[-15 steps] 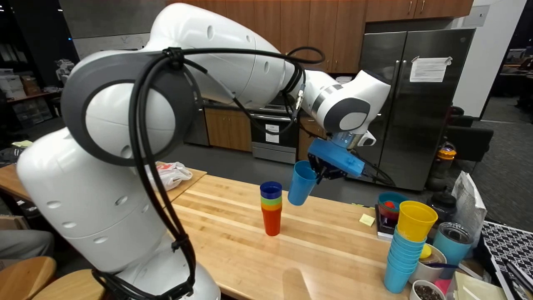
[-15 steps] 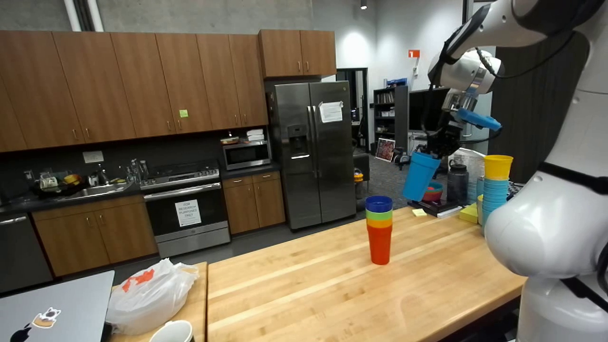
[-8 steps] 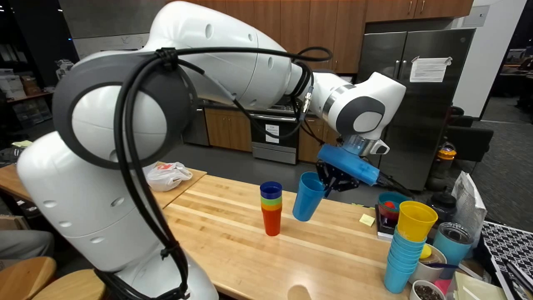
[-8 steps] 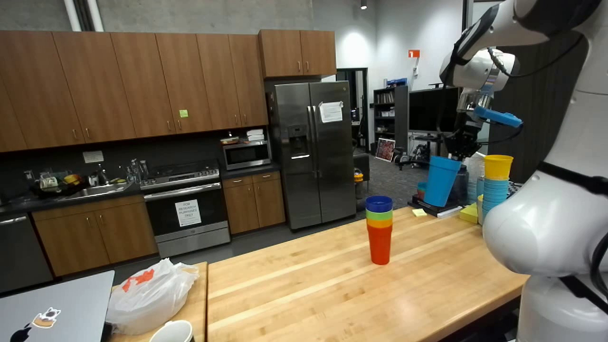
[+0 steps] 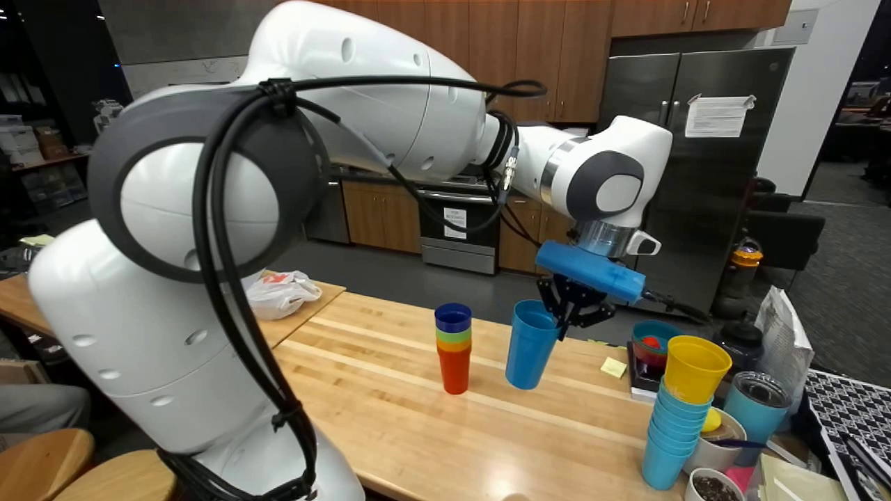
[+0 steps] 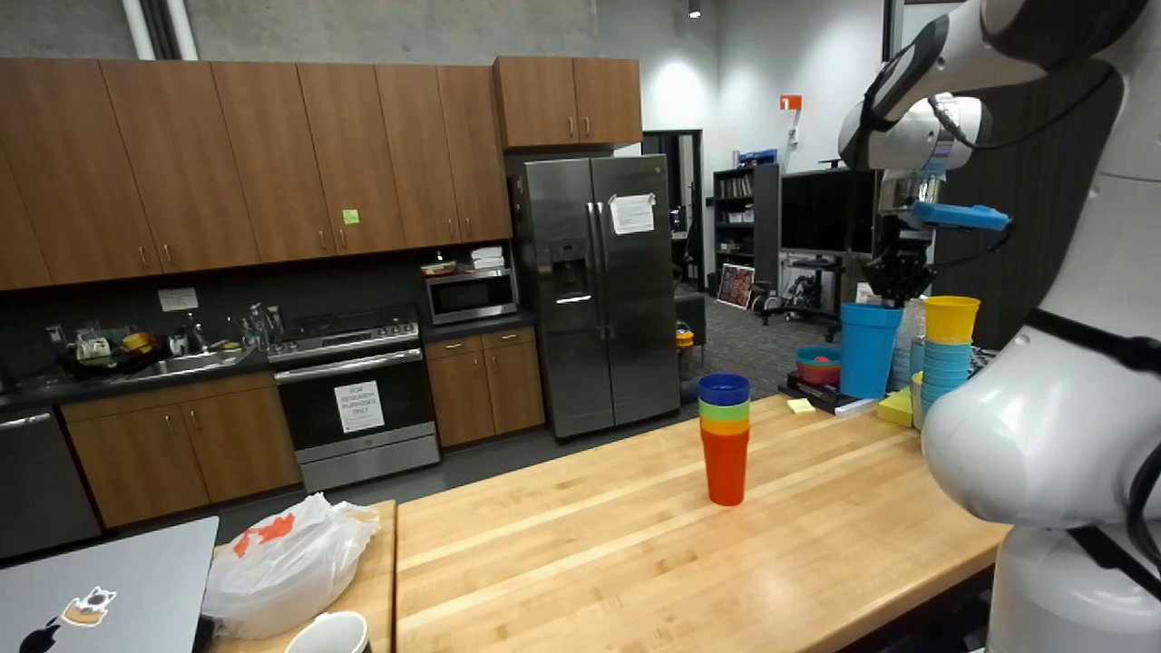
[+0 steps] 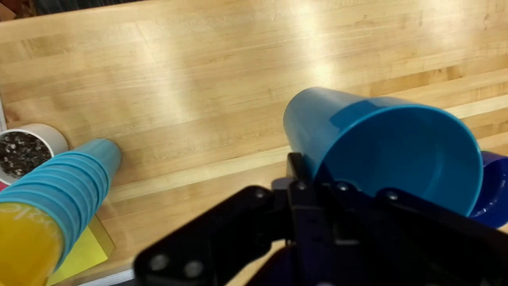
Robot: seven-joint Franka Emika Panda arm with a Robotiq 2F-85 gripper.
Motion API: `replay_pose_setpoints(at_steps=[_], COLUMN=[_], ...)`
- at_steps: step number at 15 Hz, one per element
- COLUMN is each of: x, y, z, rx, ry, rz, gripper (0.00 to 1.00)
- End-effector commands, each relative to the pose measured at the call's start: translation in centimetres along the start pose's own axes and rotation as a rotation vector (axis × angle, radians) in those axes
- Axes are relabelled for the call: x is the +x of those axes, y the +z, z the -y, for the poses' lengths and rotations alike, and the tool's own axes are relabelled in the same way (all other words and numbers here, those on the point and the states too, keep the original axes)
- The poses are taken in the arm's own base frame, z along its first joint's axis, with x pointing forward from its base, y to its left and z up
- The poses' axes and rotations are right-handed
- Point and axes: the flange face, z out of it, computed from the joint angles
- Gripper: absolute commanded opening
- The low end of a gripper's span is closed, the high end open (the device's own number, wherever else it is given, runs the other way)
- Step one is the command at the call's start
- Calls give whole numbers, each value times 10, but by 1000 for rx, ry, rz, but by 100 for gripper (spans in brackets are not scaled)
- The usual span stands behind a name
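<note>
My gripper (image 5: 565, 325) is shut on the rim of a blue cup (image 5: 530, 351). In the wrist view one finger of the gripper (image 7: 311, 171) lies against the cup's outer wall and the other reaches inside the rim. The cup's open mouth (image 7: 405, 155) looks empty. In an exterior view the blue cup (image 6: 869, 354) hangs nearly upright above the wooden table. Nearest to it stands a stack of cups (image 5: 455, 355), red at the bottom, then orange, green and dark blue; it also shows in an exterior view (image 6: 725, 453). The dark blue cup (image 7: 494, 190) shows partly behind the held cup.
A tall stack of light blue cups (image 5: 674, 435) with a yellow cup (image 5: 697, 365) on top stands at the table's end. Beside it are bowls (image 5: 651, 344), a tumbler (image 5: 759, 410) and a pot of soil (image 7: 24, 153). A sticky note (image 5: 613, 367) lies on the table (image 5: 557, 431).
The gripper has carried the blue cup down and away from the coloured stack, toward the light blue stack. The cup has turned from tilted to nearly upright.
</note>
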Motion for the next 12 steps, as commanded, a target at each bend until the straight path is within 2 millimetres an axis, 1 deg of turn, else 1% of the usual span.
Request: replay_pose_setpoints(at_steps=[1,12], x=[3,16], y=[-2,18], z=[3,11], rx=[-41,-95], ry=[19,40], rz=[30,88], gripper=[1,1])
